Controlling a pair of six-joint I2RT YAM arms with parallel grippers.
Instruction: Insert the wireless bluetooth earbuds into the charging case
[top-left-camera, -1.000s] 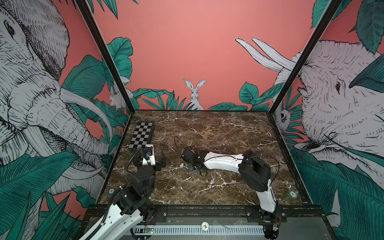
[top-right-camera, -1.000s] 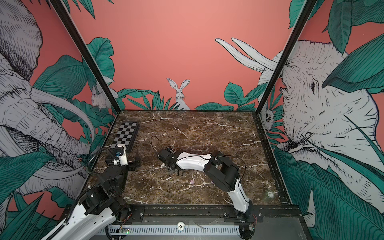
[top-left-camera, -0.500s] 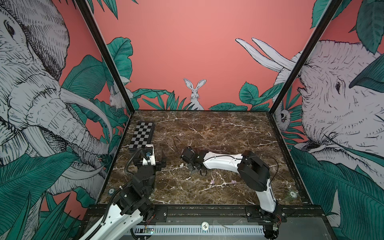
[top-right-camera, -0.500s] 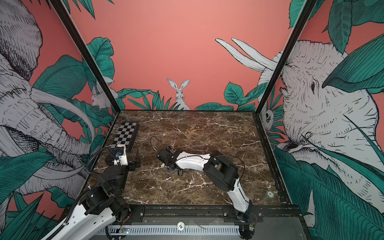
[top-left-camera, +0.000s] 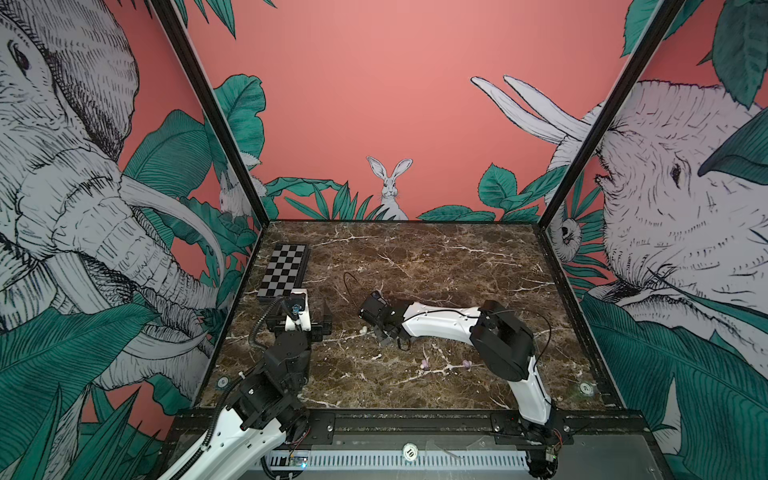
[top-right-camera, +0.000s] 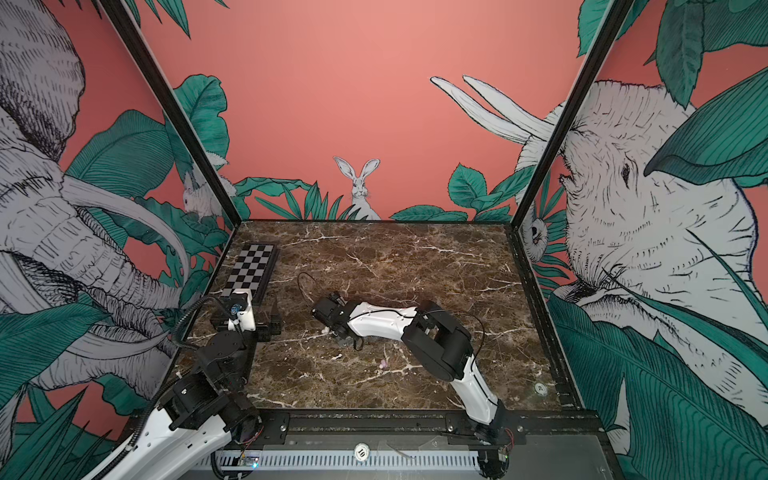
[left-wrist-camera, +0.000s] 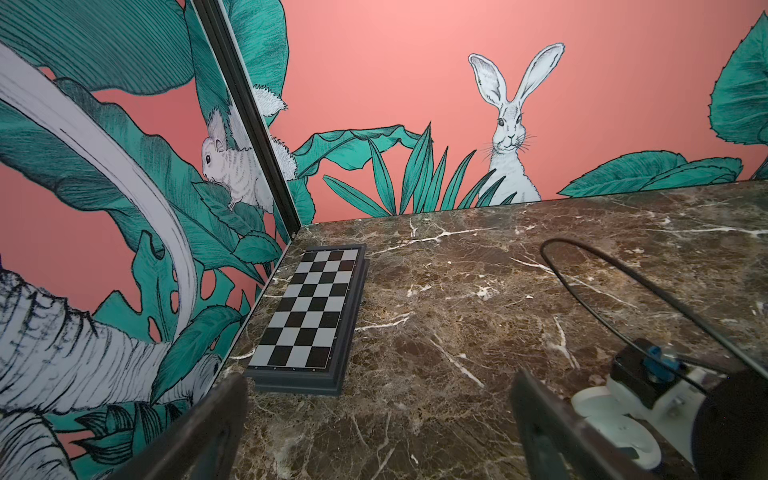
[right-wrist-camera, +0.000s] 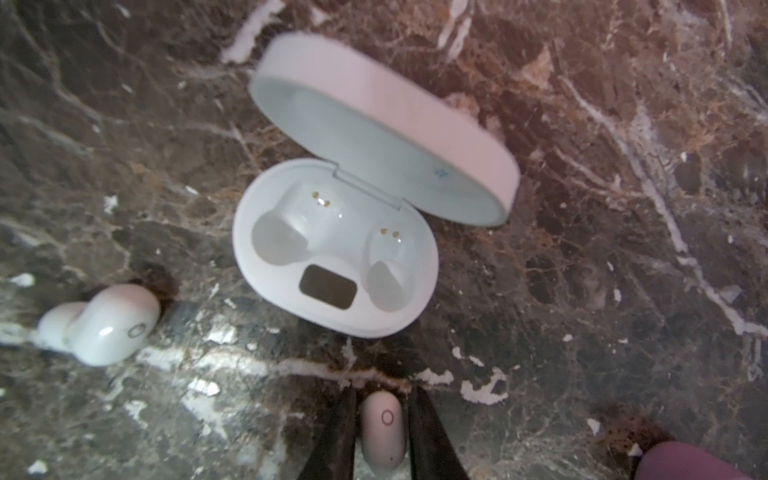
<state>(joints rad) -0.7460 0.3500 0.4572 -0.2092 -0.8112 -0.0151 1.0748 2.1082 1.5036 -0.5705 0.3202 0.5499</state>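
Observation:
In the right wrist view the white charging case (right-wrist-camera: 332, 249) lies open on the marble, its lid (right-wrist-camera: 386, 124) tipped back and both sockets empty. My right gripper (right-wrist-camera: 382, 428) is shut on a white earbud (right-wrist-camera: 383, 432), one finger against each side. Another white earbud (right-wrist-camera: 99, 324) lies loose beside the case. In both top views the right gripper (top-left-camera: 384, 334) (top-right-camera: 340, 334) is low over mid-table and the arm hides the case. Two lilac earbuds (top-left-camera: 424, 363) (top-left-camera: 466, 364) lie nearer the front. My left gripper (left-wrist-camera: 378, 380) (top-left-camera: 309, 309) hangs open and empty at the left.
A folded chessboard (top-left-camera: 284, 270) (left-wrist-camera: 309, 316) lies along the left wall. A black cable (top-left-camera: 347, 282) loops up from the right wrist. A mauve rounded thing (right-wrist-camera: 685, 461) shows at the edge of the right wrist view. Mural-printed walls enclose the marble table (top-left-camera: 415, 257).
The right gripper has edged slightly left and lower over mid-table, and its jaws have narrowed. The left arm has not moved.

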